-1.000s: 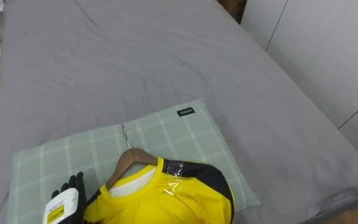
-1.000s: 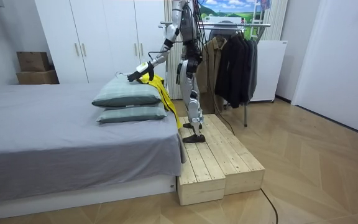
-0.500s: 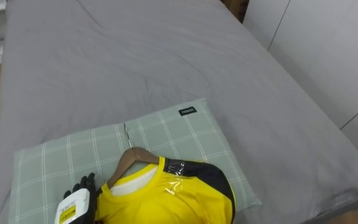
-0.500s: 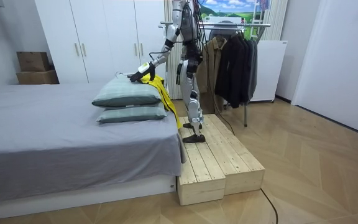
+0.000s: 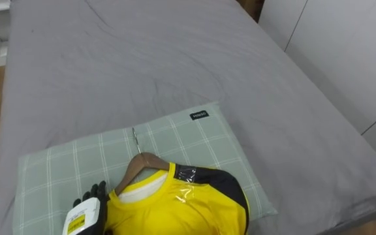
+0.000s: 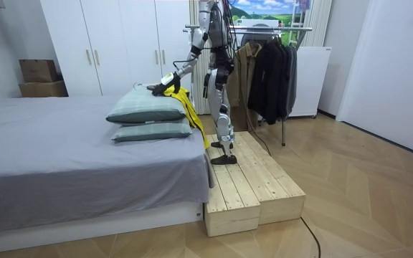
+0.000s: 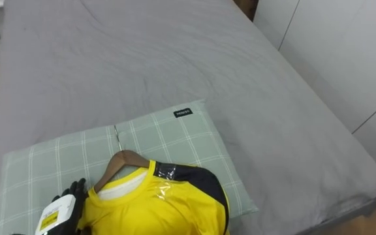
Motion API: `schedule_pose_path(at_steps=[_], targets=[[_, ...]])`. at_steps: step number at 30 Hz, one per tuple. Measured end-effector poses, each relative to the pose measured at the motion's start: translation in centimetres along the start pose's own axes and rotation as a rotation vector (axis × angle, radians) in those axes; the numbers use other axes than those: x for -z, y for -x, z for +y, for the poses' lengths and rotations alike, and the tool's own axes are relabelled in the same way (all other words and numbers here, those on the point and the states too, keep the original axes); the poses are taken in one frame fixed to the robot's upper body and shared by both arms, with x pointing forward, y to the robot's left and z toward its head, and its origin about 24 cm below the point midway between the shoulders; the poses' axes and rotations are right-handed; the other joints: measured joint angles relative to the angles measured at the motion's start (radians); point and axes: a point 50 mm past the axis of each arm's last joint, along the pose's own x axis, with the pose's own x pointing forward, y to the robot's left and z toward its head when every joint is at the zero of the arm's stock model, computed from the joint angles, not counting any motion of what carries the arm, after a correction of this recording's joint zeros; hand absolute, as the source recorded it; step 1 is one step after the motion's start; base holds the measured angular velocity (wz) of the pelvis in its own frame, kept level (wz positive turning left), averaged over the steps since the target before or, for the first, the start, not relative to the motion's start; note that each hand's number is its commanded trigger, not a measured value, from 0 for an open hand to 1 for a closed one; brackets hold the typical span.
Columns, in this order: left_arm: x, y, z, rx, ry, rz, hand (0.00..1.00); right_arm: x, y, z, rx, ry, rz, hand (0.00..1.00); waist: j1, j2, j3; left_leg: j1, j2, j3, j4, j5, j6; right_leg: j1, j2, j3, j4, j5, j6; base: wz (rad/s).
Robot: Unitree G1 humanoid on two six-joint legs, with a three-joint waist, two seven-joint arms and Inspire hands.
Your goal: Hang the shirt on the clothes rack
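so, a hand at the shirt's shoulder

we see the yellow shirt [image 5: 175, 209], smooth and slightly glossy with a black shoulder panel. it lies on a wooden hanger [image 5: 139, 164] whose thin metal hook points to the far side. both rest on a soft, green checked pillow [image 5: 201, 140] at the near end of the bed [image 5: 142, 59]. in the room view the shirt's lower part hangs over the pillow's edge. the left hand [image 5: 91, 201] lies on the pillow just beside the shirt's left shoulder, its dark fingers loosely spread and clasping nothing.

beyond the pillow the grey sheet runs far and wide, lightly creased. its right edge drops beside white panels, and its left edge drops to wood floor. the robot stands on a plank platform [image 6: 253, 179] between the bed and a clothes rail [image 6: 264, 30].

compared with a second ago, the hand has slid right and closed the gap to the shirt.
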Motion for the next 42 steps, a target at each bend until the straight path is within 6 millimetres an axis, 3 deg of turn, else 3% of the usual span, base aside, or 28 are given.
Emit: schedule_pose_path(at_steps=[13, 14, 15, 16, 23, 27, 42], targets=[[0.7, 0.5, -0.8, 0.043, -0.011, 0.023, 0.0, -0.2, 0.0, 0.0, 0.0, 0.002, -0.013, 0.0, 0.002, -0.007, -0.0003, -0.002, 0.0, 0.012, -0.002, 0.0, 0.0, -0.01, 0.001, 0.014, 0.001, 0.002, 0.001, -0.03], [0.7, 0.5, -0.8, 0.045, -0.011, 0.023, 0.71, -0.2, 0.0, 0.0, -0.001, 0.003, -0.013, 0.0, 0.002, -0.008, -0.0005, -0.002, 0.0, 0.013, -0.002, 0.0, 0.0, -0.01, 0.001, 0.014, 0.001, 0.002, 0.001, 0.0], [0.7, 0.5, -0.8, 0.045, -0.011, 0.023, 0.71, -0.2, 0.0, 0.0, -0.002, 0.003, -0.013, 0.0, 0.002, -0.008, -0.0007, -0.002, 0.0, 0.013, -0.002, 0.0, 0.0, -0.01, 0.001, 0.015, 0.001, 0.002, 0.002, 0.0], [0.7, 0.5, -0.8, 0.046, -0.011, 0.023, 1.0, -0.2, 0.0, 0.0, -0.003, 0.003, -0.012, 0.0, 0.002, -0.009, -0.0016, -0.002, 0.0, 0.013, -0.002, 0.0, 0.0, -0.01, 0.001, 0.015, 0.001, 0.002, 0.002, 0.0], [0.7, 0.1, -0.1, 0.015, -0.016, 0.022, 1.0, -0.2, 0.0, 0.1, -0.006, 0.024, -0.007, 0.0, 0.006, -0.022, -0.0148, 0.001, 0.0, 0.013, -0.002, 0.002, 0.003, -0.008, 0.001, 0.017, 0.001, 0.01, 0.001, 0.0], [0.7, -0.4, 0.6, -0.003, -0.023, 0.017, 1.0, -0.1, 0.0, 0.2, -0.012, 0.025, -0.004, 0.0, 0.005, -0.02, -0.0161, 0.003, -0.002, 0.015, -0.003, 0.004, 0.006, -0.006, 0.0, 0.02, 0.001, 0.014, 0.002, 0.0], [0.9, -0.3, 0.5, 0.001, -0.015, 0.031, 1.0, 0.0, 0.0, 0.3, -0.02, 0.026, -0.001, 0.0, 0.006, -0.018, -0.0144, 0.002, -0.002, 0.017, -0.006, 0.004, 0.006, -0.009, 0.0, 0.021, -0.001, 0.015, 0.002, 0.0]])
